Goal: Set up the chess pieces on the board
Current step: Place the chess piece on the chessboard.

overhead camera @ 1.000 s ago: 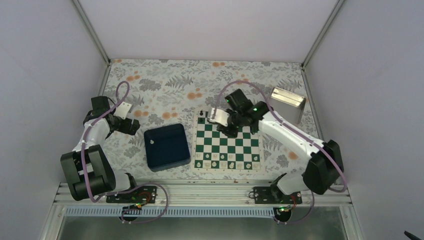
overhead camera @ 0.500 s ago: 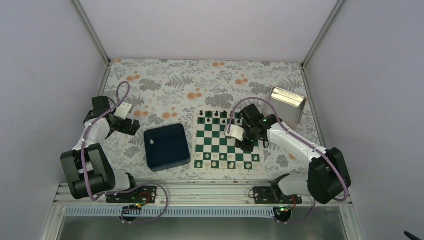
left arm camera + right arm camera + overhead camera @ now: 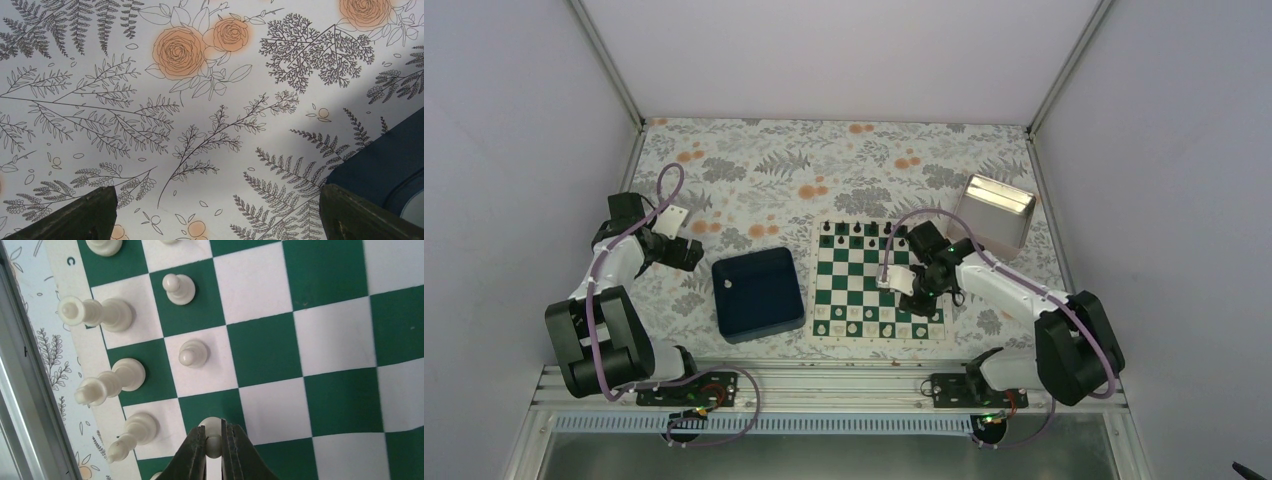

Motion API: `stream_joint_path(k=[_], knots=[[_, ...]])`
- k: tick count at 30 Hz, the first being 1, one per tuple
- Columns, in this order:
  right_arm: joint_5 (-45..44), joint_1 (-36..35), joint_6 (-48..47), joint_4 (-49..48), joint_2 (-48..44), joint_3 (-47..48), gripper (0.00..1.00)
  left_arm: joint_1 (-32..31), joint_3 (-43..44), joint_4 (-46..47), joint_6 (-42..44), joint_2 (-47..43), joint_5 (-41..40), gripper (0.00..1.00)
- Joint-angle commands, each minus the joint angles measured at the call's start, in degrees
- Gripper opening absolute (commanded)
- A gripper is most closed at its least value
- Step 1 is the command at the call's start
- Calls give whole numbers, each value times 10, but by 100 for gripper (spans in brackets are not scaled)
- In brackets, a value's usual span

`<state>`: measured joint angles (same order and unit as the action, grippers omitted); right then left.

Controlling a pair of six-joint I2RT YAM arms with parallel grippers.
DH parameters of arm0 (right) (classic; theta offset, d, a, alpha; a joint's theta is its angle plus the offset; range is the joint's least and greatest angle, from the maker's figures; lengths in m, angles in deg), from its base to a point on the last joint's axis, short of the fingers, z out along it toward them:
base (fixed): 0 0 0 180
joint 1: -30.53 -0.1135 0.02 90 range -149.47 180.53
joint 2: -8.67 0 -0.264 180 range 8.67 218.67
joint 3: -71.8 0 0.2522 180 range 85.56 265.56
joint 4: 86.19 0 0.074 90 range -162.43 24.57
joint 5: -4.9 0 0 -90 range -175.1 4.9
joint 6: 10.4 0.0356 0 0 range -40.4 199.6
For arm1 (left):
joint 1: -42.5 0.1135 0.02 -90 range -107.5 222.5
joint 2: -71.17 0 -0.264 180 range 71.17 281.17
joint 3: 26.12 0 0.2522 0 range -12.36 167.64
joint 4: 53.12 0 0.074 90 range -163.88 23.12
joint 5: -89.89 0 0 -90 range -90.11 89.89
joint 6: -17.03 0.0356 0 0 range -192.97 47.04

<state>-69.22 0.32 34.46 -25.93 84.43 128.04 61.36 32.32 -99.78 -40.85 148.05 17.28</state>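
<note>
1. The right hand [image 3: 214, 442] is pinched nearly shut on a white pawn [image 3: 212, 429]. It hangs low over the board [image 3: 325, 340], at the second row from the near edge.
2. Beside it, two more pawns [image 3: 193, 353] and several back-rank pieces [image 3: 110, 385] already stand on their squares.
3. The left hand [image 3: 215, 215] gapes wide and empty over the table [image 3: 150, 125], beside the tray [image 3: 759, 293].
4. From above, white's two rows look mostly filled, with perhaps a few pawns left to place. A pale speck in the tray may be one, but it is too small to tell.
</note>
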Motion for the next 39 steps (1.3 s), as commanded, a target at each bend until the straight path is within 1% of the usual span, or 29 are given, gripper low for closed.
stream_joint_path(k=[1,17,34,39], knots=[[17,4,-10,-5,9,-14,8,-1,-2,3,-1,7,1,100],[27,4,-2,-43,33,-25,10,-2,-2,3,-1,9,1,100],[8,5,-5,-22,34,-31,10,-3,-3,4,0,13,2,100],[1,5,-4,-28,38,-38,10,-3,-3,4,0,12,2,100]])
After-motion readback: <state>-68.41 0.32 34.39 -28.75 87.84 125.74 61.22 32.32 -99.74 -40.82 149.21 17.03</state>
